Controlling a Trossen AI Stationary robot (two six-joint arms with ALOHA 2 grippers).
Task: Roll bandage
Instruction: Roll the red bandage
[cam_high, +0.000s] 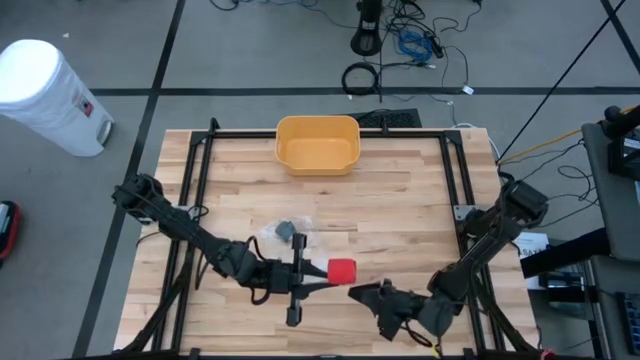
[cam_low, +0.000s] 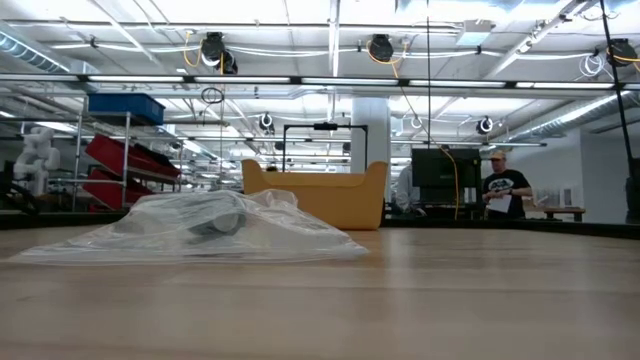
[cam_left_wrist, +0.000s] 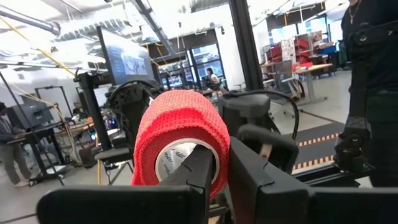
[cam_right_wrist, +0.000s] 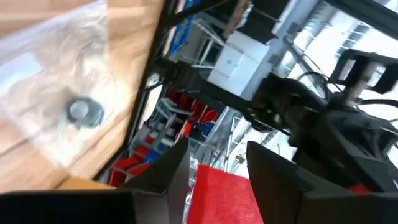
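Observation:
My left gripper (cam_high: 328, 272) holds a red bandage roll (cam_high: 342, 270) above the table near the front middle. The roll fills the left wrist view (cam_left_wrist: 177, 140), its hollow core facing the camera. My right gripper (cam_high: 358, 293) is just on the near side of the roll. In the right wrist view the red roll shows beyond its two open fingers. A clear plastic bag with a grey roll inside (cam_high: 285, 233) lies flat on the table farther back and also shows in the low view (cam_low: 200, 225). My left gripper has one finger (cam_left_wrist: 196, 165) in the roll's hollow core and the other (cam_left_wrist: 255, 177) outside, with the roll's wall (cam_left_wrist: 219, 152) between them. It comes level from the table's left. The roll is lifted clear of the table. My right gripper is part open, with nothing between its two fingers (cam_right_wrist: 171, 168). It comes from the table's right.
A yellow bin (cam_high: 317, 143) stands at the far middle of the table and also shows in the low view (cam_low: 315, 195). Black frame rails (cam_high: 195, 190) run along the table's left and right sides. A person stands far off in the room (cam_low: 503, 190).

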